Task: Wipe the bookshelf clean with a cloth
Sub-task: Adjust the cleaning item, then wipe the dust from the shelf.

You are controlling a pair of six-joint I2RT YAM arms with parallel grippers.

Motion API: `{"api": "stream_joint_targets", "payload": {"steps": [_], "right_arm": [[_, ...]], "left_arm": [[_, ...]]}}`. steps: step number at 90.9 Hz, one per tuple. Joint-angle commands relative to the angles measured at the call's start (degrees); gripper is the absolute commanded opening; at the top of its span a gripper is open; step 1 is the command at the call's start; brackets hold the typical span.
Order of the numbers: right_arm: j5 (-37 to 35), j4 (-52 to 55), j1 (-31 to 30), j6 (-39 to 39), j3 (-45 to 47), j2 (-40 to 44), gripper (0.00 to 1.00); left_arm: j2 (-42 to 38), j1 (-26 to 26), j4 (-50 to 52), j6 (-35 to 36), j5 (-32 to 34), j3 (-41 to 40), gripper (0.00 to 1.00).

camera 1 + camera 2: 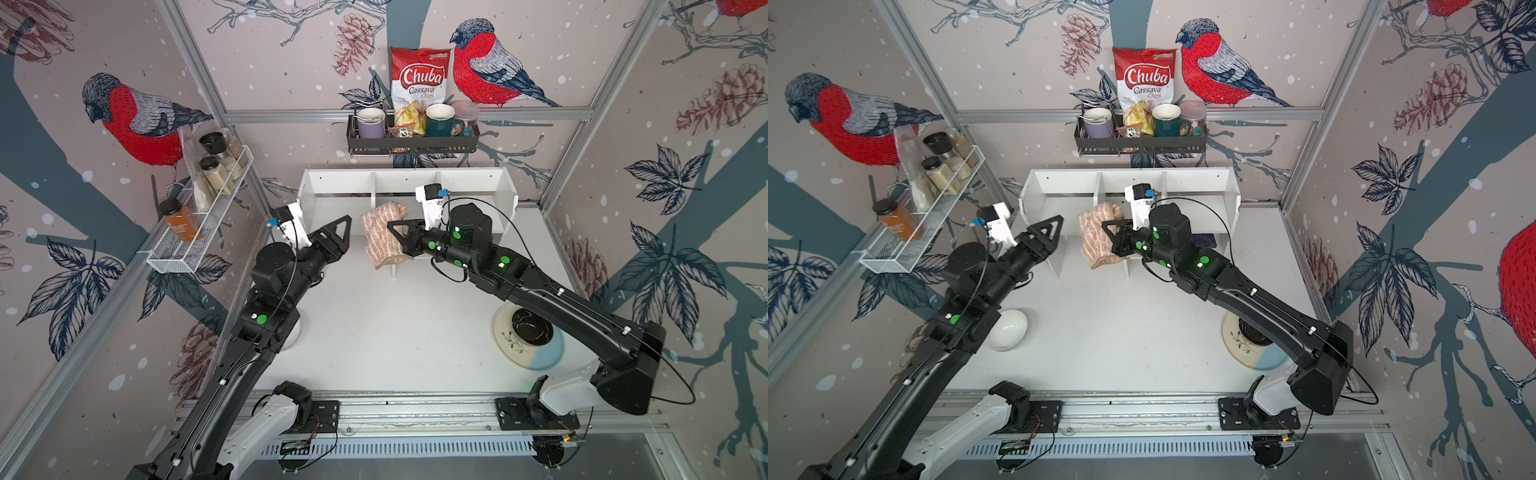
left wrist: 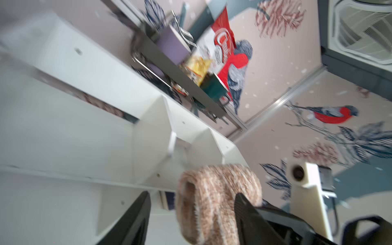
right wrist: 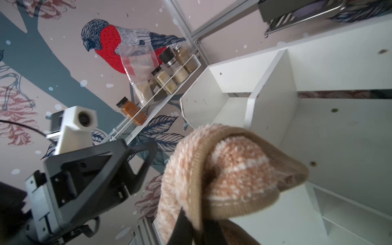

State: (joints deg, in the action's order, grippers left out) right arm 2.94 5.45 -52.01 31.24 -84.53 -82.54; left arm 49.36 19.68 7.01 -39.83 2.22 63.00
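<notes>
Just in front of the bookshelf (image 1: pixel 409 179), near its middle divider's edge, the right gripper (image 1: pixel 393 227) is clamped on the hanging cloth (image 1: pixel 380 239). The left gripper (image 1: pixel 348 222) hovers beside it, jaws apart. Open tabletop (image 1: pixel 395 332) lies nearer.

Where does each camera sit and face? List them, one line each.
Top views: overhead, looking down on the bookshelf; left tool and right tool show.
Left wrist: on the left arm, facing the bookshelf; left fingers show.
Right wrist: on the right arm, facing bookshelf and white rack; right fingers show.
Shared: both wrist views show the cloth.
</notes>
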Motion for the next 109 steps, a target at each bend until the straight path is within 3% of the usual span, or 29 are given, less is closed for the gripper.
{"api": "stream_joint_targets", "payload": {"steps": [1, 5, 11, 33, 45, 52, 64, 76, 95, 109], "right_arm": [[-15.74, 8.13, 0.19, -3.19, -2.42, -0.32, 0.0], [-20.51, 11.61, 0.55, -3.66, -4.5, -1.61, 0.0], [-25.21, 15.09, 1.47, -3.55, -6.9, -3.55, 0.0], [-22.79, 19.79, 5.64, -3.97, -13.16, -10.53, 0.0], [-20.25, 22.12, 5.51, -6.26, -18.4, -16.65, 0.0], [-23.3, 24.46, 4.04, -8.21, -22.99, -20.45, 0.0], [-25.51, 28.84, 2.81, -8.5, -30.42, -27.21, 0.0], [-24.69, 30.12, 2.87, -6.07, -30.17, -28.12, 0.0], [-27.35, 29.79, 5.46, -4.01, -27.67, -25.38, 0.0], [-23.74, 28.65, 5.87, -5.28, -31.82, -28.32, 0.0]], "left_arm": [[2.94, -3.38, 16.08, 15.55, 22.07, 5.5, 0.72], [5.38, -5.8, 17.27, 16.83, 24.23, 7.24, 0.75], [9.94, -9.97, 17.57, 16.83, 20.8, 8.74, 0.76], [22.56, -13.51, 7.93, 18.75, 11.71, 9.28, 0.8], [26.61, -13.97, 5.39, 20.75, 10.62, 10.03, 0.7], [27.48, -14.81, 3.16, 19.93, 8.01, 9.07, 0.61], [27.48, -15.33, 0.61, 18.63, 4.2, 7.43, 0.32], [27.36, -15.35, 0.19, 18.07, 3.18, 6.47, 0.14], [27.79, -15.34, 0.36, 18.18, 2.2, 6.26, 0.0], [28.06, -15.34, 0.37, 19.68, 1.44, 6.29, 0.0]]}}
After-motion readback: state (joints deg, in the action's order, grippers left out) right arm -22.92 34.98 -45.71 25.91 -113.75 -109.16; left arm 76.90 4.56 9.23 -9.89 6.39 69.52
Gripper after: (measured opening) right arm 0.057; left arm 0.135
